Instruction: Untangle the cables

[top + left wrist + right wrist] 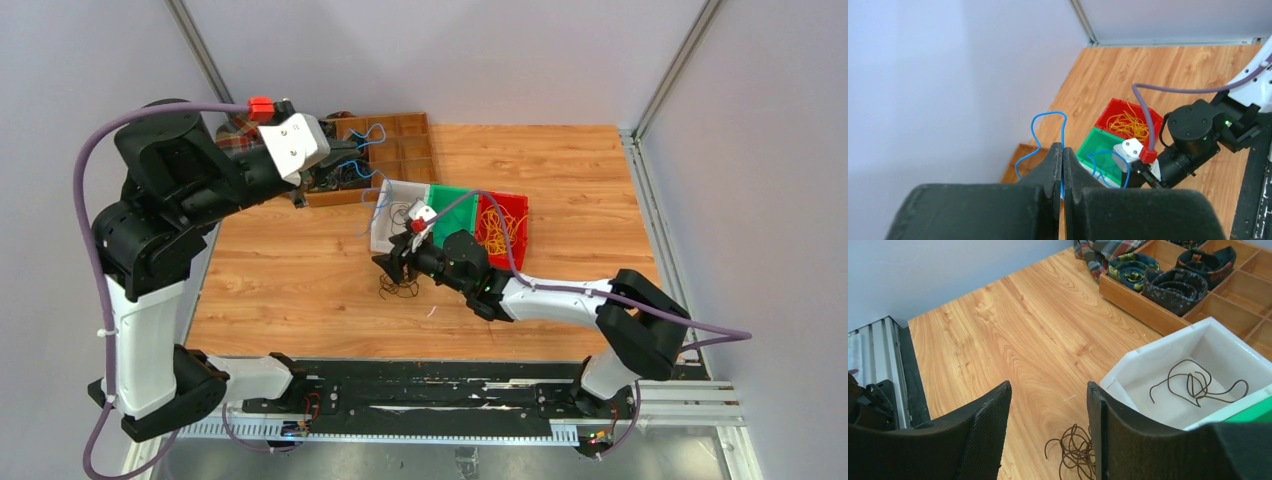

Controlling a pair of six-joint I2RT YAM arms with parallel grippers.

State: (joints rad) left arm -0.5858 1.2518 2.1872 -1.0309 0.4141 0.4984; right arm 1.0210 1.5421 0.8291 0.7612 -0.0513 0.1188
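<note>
My left gripper (358, 152) is raised over the back of the table and shut on a thin blue cable (379, 193), which hangs in loose loops toward the bins. In the left wrist view the jaws (1063, 148) pinch this blue cable (1037, 131). My right gripper (392, 266) is open, low over a small tangle of dark cables (400, 289) on the wood. In the right wrist view the dark tangle (1074, 451) lies between and below the open fingers (1048, 388). Another dark cable (1198, 384) lies in the white bin (1148, 365). Yellow cables (497, 229) fill the red bin (519, 206).
The white bin (384, 218), green bin (452, 199) and red bin stand in a row mid-table. A wooden compartment tray (410, 140) with thick coiled bundles (1174, 287) and a plaid cloth (1100, 252) sits at the back left.
</note>
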